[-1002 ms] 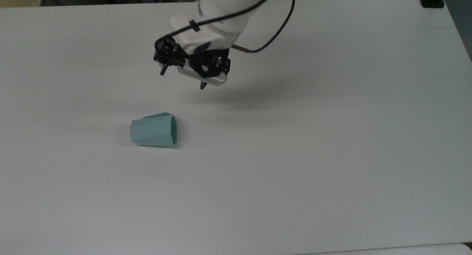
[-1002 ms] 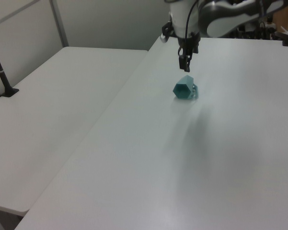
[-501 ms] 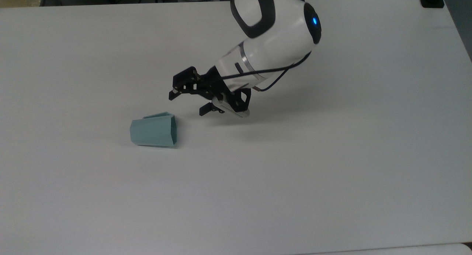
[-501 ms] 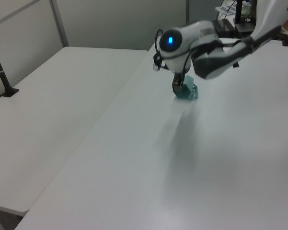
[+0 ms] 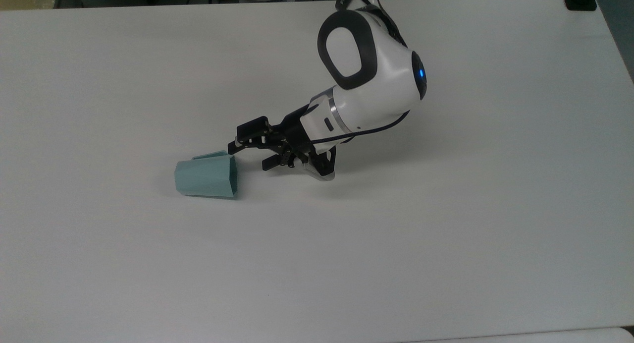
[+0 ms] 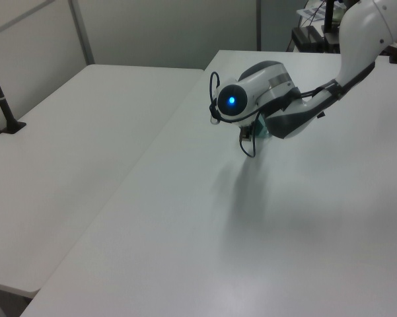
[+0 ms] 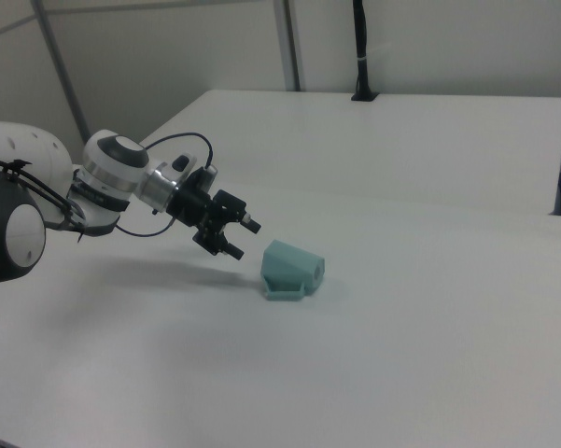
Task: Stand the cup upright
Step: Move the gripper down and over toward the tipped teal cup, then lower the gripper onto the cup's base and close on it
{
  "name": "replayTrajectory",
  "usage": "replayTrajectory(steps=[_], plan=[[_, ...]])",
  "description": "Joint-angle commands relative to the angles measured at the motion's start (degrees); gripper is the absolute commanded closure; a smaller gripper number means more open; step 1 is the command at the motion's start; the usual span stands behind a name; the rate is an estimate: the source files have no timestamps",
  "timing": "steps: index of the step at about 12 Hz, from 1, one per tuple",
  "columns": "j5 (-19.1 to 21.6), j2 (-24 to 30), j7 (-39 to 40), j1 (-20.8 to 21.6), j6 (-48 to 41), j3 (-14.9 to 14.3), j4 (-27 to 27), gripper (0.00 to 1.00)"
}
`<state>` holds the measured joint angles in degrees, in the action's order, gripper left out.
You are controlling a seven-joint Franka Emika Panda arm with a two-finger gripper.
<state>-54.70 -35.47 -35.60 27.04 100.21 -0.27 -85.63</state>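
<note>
White table (image 5: 446, 224) | teal cup (image 5: 205, 177) on its side, mouth facing gripper (image 5: 250, 155) | fingers spread, angled down, likely for a rim grasp.

i see a white counter (image 6: 185, 264), a second white table (image 6: 66, 165) just beside it, pale grey walls (image 7: 168, 47) behind, even light.

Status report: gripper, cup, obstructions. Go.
Gripper open, low, beside the cup's mouth. Cup on its side on table, not gripped. Nothing between them.
</note>
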Motion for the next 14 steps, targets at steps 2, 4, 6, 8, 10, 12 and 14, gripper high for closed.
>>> replayTrajectory(steps=[2, 4, 6, 8, 10, 12, 14], plan=[[-2.9, -3.3, -1.3, -1.5, -0.4, -0.3, 1.3, 0.00], [-4.3, -3.9, -1.8, -2.3, -0.4, -0.3, 1.3, 0.00], [-5.4, -3.9, -1.8, -2.5, -0.3, -0.6, 1.3, 0.00], [-6.2, -3.9, -1.8, -2.7, 0.0, -0.7, 1.3, 0.00], [-7.3, -4.2, -1.9, -3.3, 0.3, -0.7, 1.4, 0.00], [-7.3, -4.2, -1.9, -3.6, 0.3, -0.8, 1.5, 0.02], [-7.4, -4.2, -1.8, -3.9, 0.4, -0.8, 1.4, 0.29]])
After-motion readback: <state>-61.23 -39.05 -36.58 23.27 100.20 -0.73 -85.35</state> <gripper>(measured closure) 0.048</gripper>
